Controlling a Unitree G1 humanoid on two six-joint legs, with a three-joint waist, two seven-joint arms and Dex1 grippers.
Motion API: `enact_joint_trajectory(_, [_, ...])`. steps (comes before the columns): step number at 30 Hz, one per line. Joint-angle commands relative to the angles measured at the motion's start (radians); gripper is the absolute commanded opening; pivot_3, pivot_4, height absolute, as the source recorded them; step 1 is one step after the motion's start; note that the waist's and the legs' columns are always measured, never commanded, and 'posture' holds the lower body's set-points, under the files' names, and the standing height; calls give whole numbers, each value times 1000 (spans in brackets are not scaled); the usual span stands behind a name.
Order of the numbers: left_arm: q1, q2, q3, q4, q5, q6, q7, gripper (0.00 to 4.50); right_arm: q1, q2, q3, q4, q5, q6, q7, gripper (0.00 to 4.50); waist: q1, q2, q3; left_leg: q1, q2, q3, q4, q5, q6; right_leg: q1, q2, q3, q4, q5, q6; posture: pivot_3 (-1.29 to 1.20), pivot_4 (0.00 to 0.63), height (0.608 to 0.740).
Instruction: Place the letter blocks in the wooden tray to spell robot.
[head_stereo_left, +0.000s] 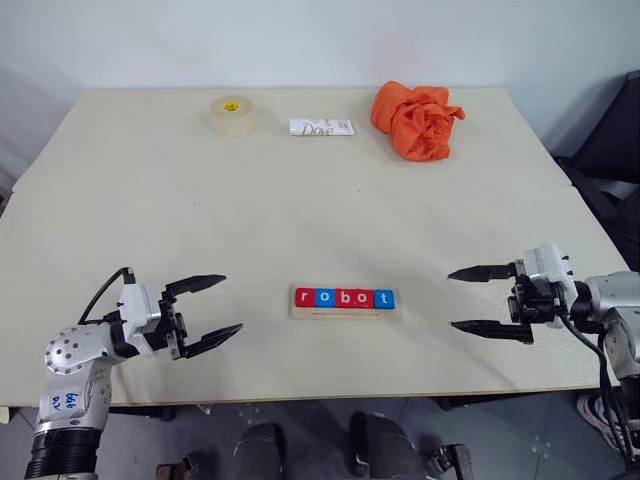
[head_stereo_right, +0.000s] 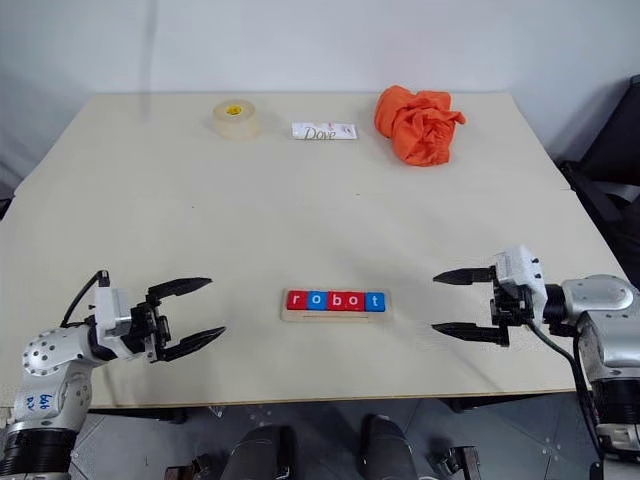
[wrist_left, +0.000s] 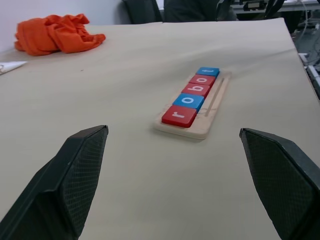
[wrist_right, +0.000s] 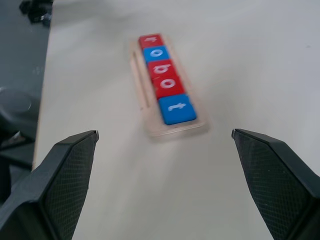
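Resting on the table (head_stereo_left: 300, 200), the wooden tray (head_stereo_left: 344, 313) held five letter blocks (head_stereo_left: 344, 297) spelling robot. The left gripper (head_stereo_left: 212, 312) and right gripper (head_stereo_left: 472, 298) flanked it, well apart, both with fingers spread and empty.

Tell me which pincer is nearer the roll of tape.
Left. The left pincer sits at the table's near left, on the same side as the roll of tape at the far edge; the right pincer is across at the near right.

Red and blue letter blocks (head_stereo_left: 345, 297), pale wooden tray (head_stereo_left: 345, 313), orange cloth (head_stereo_left: 415, 120)
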Motion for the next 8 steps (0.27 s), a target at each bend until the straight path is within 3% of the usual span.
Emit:
enact_joint_trajectory(1, [2,2,38,-17,-42,-18,-4,4500,-47,-32,10,49,29,-54,74,4471,0,0,0,0,0,0,0,0,0,0,0,0,0,0,0,0,150,740])
enact_joint_trajectory(8, [-5,-4,52,-19,-55,-45,-11,4500,-83,-31,44,78,53,-76,74,4471,2,0,0,0,0,0,0,0,0,0,0,0,0,0,0,0,150,740])
